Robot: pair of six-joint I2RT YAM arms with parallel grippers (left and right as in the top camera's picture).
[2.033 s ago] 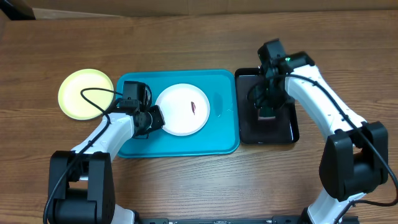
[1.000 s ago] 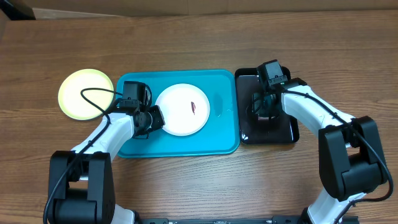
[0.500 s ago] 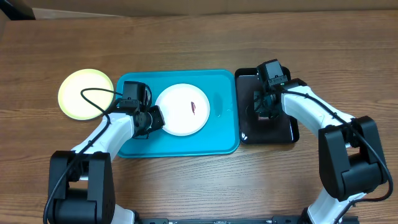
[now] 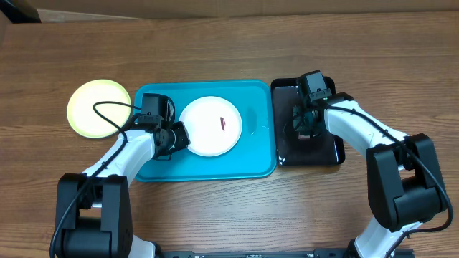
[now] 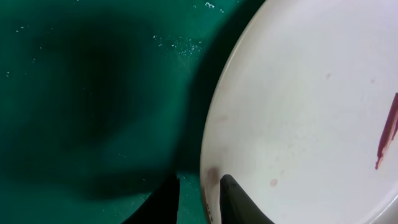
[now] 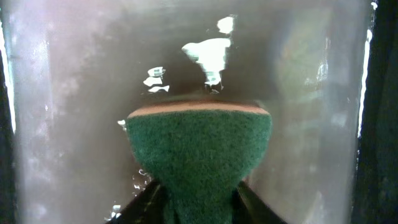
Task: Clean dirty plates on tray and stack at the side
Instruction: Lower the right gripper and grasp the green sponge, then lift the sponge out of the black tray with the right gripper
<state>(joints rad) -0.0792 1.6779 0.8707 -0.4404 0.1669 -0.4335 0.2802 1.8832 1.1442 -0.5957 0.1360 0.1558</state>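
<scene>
A white plate (image 4: 210, 126) with a reddish smear (image 4: 224, 122) lies on the turquoise tray (image 4: 215, 170). My left gripper (image 4: 179, 136) is part open astride its left rim. In the left wrist view one finger (image 5: 239, 200) rests on top of the plate (image 5: 298, 99) and the other lies outside the rim, over the tray floor (image 5: 93, 93). A yellow-green plate (image 4: 99, 107) lies on the table left of the tray. My right gripper (image 4: 307, 129) is down in the black tray (image 4: 333, 154), shut on a green sponge (image 6: 199, 149) that bulges out between its fingers.
The black tray's floor (image 6: 68, 124) is wet and glossy, with raised walls close on both sides of the sponge. It stands right against the turquoise tray's right rim. A cable (image 4: 107, 107) from my left arm loops over the yellow-green plate. Cardboard (image 4: 215, 6) lines the table's back edge.
My right arm came down into the black tray and its jaws closed on the green sponge. The left arm and the white plate have not moved.
</scene>
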